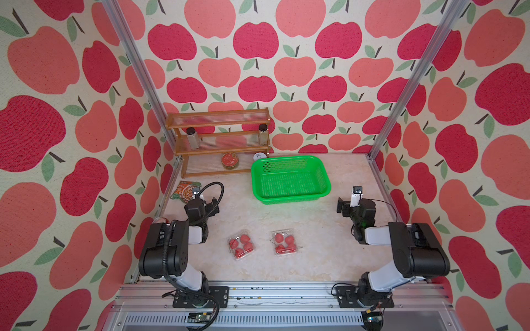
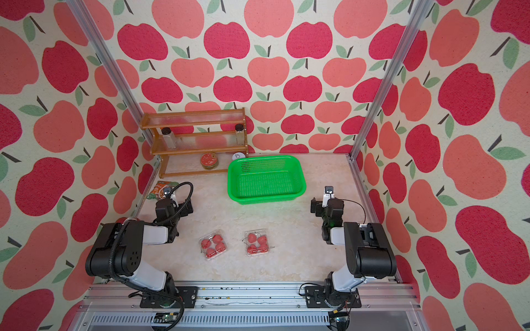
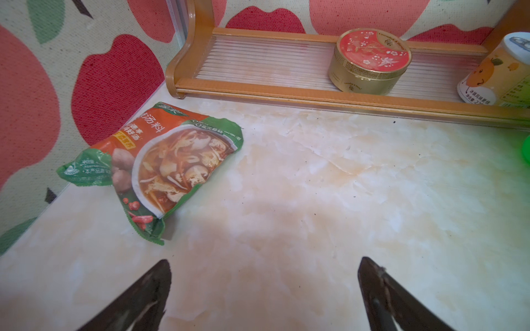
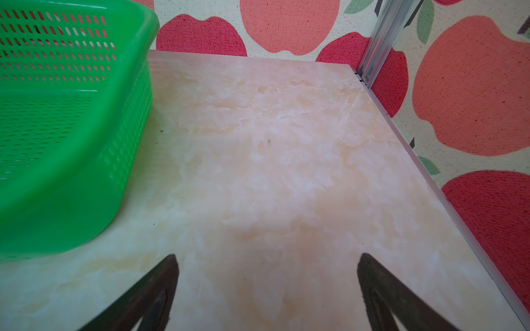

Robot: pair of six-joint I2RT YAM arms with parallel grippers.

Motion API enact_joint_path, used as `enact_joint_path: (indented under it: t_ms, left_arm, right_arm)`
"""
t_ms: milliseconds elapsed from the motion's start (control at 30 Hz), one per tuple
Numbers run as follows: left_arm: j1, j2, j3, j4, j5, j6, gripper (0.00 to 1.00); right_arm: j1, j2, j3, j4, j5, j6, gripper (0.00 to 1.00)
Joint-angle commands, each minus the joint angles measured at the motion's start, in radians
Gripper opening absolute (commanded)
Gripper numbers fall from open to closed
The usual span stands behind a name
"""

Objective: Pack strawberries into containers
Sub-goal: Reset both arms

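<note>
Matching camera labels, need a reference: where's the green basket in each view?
In a top view: green basket at the far middle of the table.
In a top view: same spot.
Left wrist: only a green sliver at the frame edge, likely its corner.
Right wrist: large, one corner and wall.
Shared landmark: red-lidded tin on the rack, beside the basket; absent from right wrist.

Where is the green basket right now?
In both top views the basket sits toward the back of the table, right of centre, just to the right of the wooden rack.
</note>
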Motion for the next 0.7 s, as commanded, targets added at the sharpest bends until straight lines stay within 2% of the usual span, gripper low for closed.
enact_joint_path:
  t_ms: [0,667]
  left_arm:
    - [0.006,-0.005,0.013,0.013,0.006,0.019,0.99]
    - [0.005,-0.005,0.013,0.013,0.006,0.019,0.99]
  right_arm:
    - [0.009,-0.008,0.014,0.007,0.008,-0.016,0.99]
    - [0.010,-0.010,0.022,-0.008,-0.030,-0.031,0.99]
